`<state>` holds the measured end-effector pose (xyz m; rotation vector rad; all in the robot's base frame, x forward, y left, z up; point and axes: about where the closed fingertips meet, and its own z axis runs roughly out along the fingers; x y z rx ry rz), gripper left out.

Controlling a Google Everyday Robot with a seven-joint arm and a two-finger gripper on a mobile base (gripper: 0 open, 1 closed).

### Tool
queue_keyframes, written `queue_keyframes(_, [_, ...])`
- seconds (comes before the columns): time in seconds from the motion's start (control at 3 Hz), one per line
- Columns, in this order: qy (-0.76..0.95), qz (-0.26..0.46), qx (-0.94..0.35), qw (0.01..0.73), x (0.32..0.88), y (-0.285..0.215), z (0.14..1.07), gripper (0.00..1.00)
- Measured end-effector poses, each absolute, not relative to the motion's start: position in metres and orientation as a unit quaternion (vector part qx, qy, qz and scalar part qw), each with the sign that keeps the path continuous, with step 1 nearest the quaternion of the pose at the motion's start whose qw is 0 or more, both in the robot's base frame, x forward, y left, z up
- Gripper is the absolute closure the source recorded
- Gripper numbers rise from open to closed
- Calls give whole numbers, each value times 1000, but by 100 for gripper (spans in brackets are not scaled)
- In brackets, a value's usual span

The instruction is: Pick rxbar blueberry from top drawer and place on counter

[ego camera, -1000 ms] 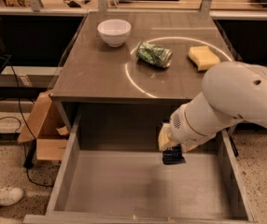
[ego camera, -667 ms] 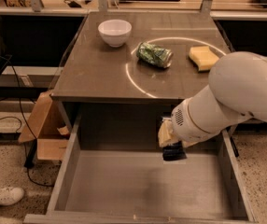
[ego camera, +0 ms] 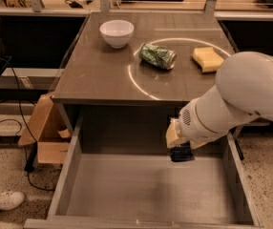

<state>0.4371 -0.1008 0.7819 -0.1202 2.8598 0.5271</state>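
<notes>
The top drawer [ego camera: 74, 175] is pulled open below the counter [ego camera: 103, 75], and its grey floor is bare. My gripper [ego camera: 178, 142] hangs over the back right of the drawer, under my bulky white arm [ego camera: 241, 99]. It is shut on the rxbar blueberry [ego camera: 181, 153], a dark navy bar that sticks out below the pale fingers [ego camera: 173, 134], just above the drawer floor. The arm hides the upper part of the gripper.
On the counter stand a white bowl [ego camera: 117, 33], a dented green can [ego camera: 157, 56] and a yellow sponge [ego camera: 207, 59], the last two inside a white ring [ego camera: 132, 78]. A cardboard box [ego camera: 43, 132] sits on the floor at the left. A shoe [ego camera: 0, 202] is at the bottom left.
My gripper with the blue bar has risen slightly above the drawer floor. The things on the counter have not moved.
</notes>
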Motion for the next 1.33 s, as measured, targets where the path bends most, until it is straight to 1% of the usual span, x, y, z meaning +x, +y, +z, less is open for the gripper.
queue_keyframes(0.33, [974,172,-41,145,456,-108,814,100])
queue_keyframes(0.67, [969,165,-57,176,471,-102,854,100])
queue_keyframes(1.0, [964,161,-90,189,480,-78,880,100])
queue_keyframes(1.33, [964,162,-93,191,481,-75,882,100])
